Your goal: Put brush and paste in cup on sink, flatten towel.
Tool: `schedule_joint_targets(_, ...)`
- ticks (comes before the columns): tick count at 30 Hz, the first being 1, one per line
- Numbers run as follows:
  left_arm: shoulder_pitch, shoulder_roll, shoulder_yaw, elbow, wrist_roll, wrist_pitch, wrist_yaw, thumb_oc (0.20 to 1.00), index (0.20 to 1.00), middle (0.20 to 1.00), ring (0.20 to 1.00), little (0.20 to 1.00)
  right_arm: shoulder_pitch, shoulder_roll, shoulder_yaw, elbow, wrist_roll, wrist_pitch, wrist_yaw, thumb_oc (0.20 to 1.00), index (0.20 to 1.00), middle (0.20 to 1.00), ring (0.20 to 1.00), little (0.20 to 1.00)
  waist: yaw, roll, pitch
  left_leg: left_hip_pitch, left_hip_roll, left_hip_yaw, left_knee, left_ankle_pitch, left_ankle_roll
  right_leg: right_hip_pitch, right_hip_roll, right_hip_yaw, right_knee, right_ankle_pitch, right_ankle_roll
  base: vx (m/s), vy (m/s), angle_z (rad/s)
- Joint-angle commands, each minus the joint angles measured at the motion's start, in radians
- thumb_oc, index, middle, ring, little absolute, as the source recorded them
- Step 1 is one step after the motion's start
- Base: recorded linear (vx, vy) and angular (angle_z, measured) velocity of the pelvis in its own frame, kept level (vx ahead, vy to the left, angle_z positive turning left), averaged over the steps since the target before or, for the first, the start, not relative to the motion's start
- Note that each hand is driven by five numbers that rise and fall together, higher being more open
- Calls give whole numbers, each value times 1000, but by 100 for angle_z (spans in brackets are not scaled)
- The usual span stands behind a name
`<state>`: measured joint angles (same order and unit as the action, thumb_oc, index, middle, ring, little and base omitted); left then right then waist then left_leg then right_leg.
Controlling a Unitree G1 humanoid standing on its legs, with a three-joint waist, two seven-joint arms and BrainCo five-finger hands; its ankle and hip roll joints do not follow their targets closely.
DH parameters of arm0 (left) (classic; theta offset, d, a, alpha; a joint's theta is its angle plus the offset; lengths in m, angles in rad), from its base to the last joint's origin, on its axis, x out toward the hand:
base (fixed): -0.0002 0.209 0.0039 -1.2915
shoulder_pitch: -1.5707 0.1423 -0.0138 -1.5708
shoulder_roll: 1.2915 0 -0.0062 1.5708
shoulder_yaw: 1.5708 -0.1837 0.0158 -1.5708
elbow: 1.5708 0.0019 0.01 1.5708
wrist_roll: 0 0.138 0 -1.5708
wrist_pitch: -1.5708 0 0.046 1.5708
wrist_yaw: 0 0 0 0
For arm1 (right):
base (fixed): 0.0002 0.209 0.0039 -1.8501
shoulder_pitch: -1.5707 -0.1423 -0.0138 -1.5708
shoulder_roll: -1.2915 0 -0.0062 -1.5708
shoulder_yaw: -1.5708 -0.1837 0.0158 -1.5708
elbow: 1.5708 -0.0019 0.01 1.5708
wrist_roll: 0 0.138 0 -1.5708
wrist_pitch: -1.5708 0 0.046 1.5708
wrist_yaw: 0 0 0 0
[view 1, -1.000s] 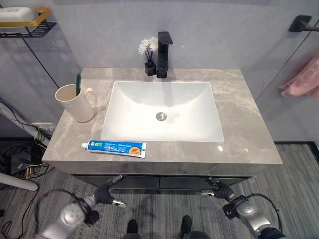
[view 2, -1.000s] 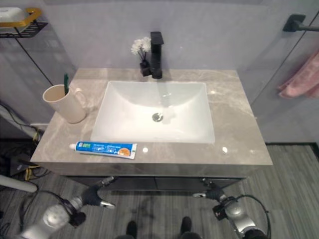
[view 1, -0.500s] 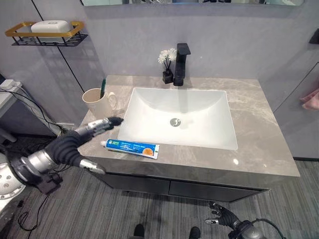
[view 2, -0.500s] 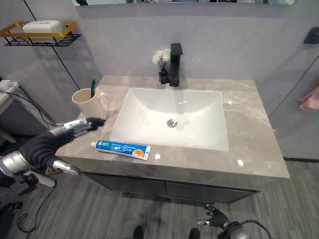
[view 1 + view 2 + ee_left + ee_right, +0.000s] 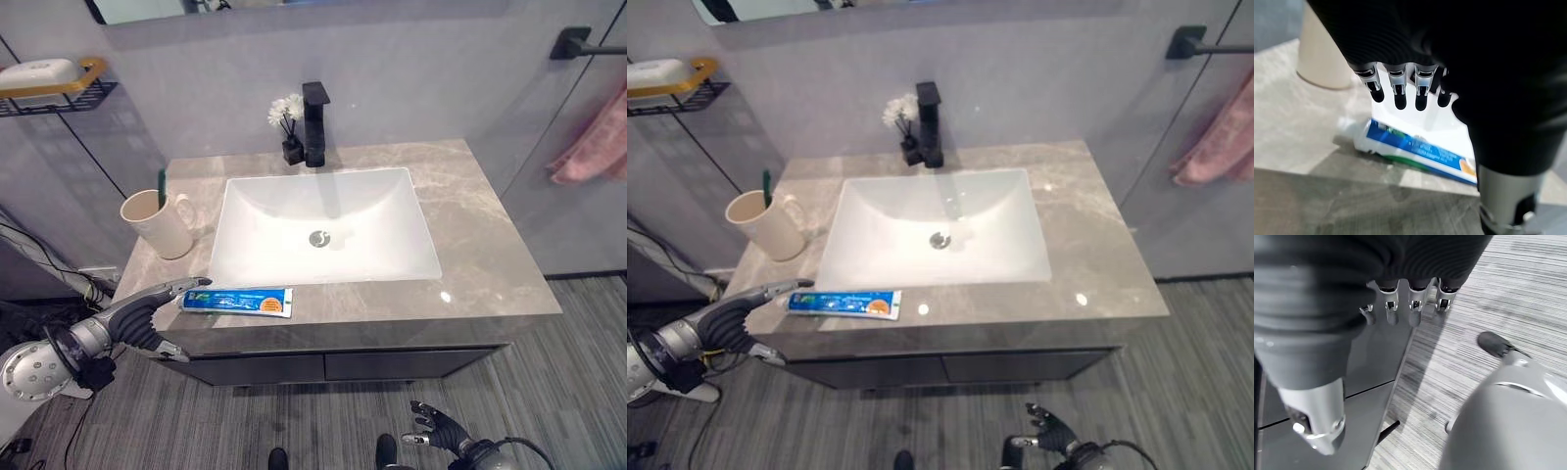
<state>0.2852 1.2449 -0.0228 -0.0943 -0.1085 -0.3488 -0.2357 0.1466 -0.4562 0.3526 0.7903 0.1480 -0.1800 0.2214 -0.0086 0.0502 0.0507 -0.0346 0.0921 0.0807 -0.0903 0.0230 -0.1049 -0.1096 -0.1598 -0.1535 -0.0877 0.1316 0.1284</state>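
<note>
Left eye view: the left hand [image 5: 147,308], fingers straight and empty, hovers at the left end of the paste [image 5: 236,301] lying on the near counter [image 5: 490,255]; a shallow grasp risks pushing it off the edge.

the two head views look steeply down from above onto the grey marbled stone countertop [image 5: 490,255] and its white rectangular sink basin [image 5: 936,235], set slightly apart, and share nearly the whole scene. the left wrist view sits very close behind the left hand [image 5: 1400,90], facing along its straight fingers across the countertop's front left corner to the blue and white toothpaste tube [image 5: 1415,152]. the right wrist view looks past the right hand [image 5: 1410,298] at the striped grey floor [image 5: 1488,298].
</note>
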Motion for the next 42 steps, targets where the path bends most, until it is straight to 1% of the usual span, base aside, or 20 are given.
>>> schedule_joint_targets(1,-70,-18,35,63,31,-39,61,1000,1000,1000,1000,1000,-26,-11,-15,-70,-14,-21,-3,1000,1000,1000,1000,1000,-22,-45,44,-57,-65,15,3,3,47,17,-92,46,0,60,107,-73,77,-28)
schedule_joint_targets(10,-84,-50,23,113,83,-30,79,1000,1000,1000,1000,1000,-21,-23,-17,-91,-28,-19,1,1000,1000,1000,1000,1000,-27,-65,55,-83,-74,31,3,3,54,-18,-108,55,0,78,114,-24,33,-11)
schedule_joint_targets(18,-107,-66,-4,143,109,-28,80,1000,1000,1000,1000,1000,-25,-22,-9,-97,-26,-18,3,1000,1000,1000,1000,1000,-29,-71,51,-88,-71,29,3,5,51,-21,-111,49,0,72,113,0,0,0)
schedule_joint_targets(19,-111,-69,-13,147,109,-28,78,523,523,523,523,523,-26,-21,-7,-95,-25,-19,3,1000,1000,1000,1000,1000,-29,-70,50,-88,-70,28,3,6,51,-20,-110,47,0,70,112,0,0,0)
schedule_joint_targets(20,-115,-73,-25,147,114,-27,75,200,200,200,200,200,-29,-20,-6,-91,-24,-18,0,1000,1000,1000,1000,1000,-30,-71,48,-89,-68,27,3,7,49,-20,-111,42,0,68,111,0,0,0)
schedule_joint_targets(25,-138,-96,-77,162,158,-30,80,200,200,200,200,200,-38,-26,3,-101,-19,-19,-5,1000,1000,1000,1000,1000,-32,-74,43,-94,-64,22,3,9,46,-21,-108,36,0,60,109,6,-1,1)
schedule_joint_targets(31,-159,-112,-165,154,251,-37,70,200,200,200,200,200,-48,-31,-2,-92,-15,-19,-19,1000,1000,1000,1000,1000,-33,-74,36,-93,-59,24,3,7,44,-21,-106,35,0,53,107,6,0,0)
schedule_joint_targets(36,-166,-138,-217,156,293,-42,64,200,200,200,200,200,-47,-30,-11,-70,-16,-16,-30,1000,1000,1000,1000,1000,-33,-74,32,-85,-56,26,3,3,45,-14,-105,35,0,47,107,0,0,0)
schedule_joint_targets(39,-168,-145,-229,152,311,-42,63,200,200,200,200,200,-48,-23,-14,-39,-13,-15,-37,1000,1000,1000,1000,1000,-32,-74,28,-81,-55,26,3,1,45,-10,-105,33,0,43,107,0,0,0)
schedule_joint_targets(41,-173,-146,-234,133,329,-45,66,200,200,200,200,200,-56,-3,-25,48,6,-11,-45,1000,1000,1000,1000,1000,-30,-74,24,-74,-53,26,3,-2,43,-2,-103,30,0,39,106,45,-15,0)
schedule_joint_targets(42,-178,-120,-184,49,358,-45,77,200,200,200,200,200,-73,58,-97,277,122,24,-48,1000,1000,1000,1000,1000,-20,-74,9,-53,-50,19,3,-14,41,25,-99,23,0,22,105,91,-56,1)
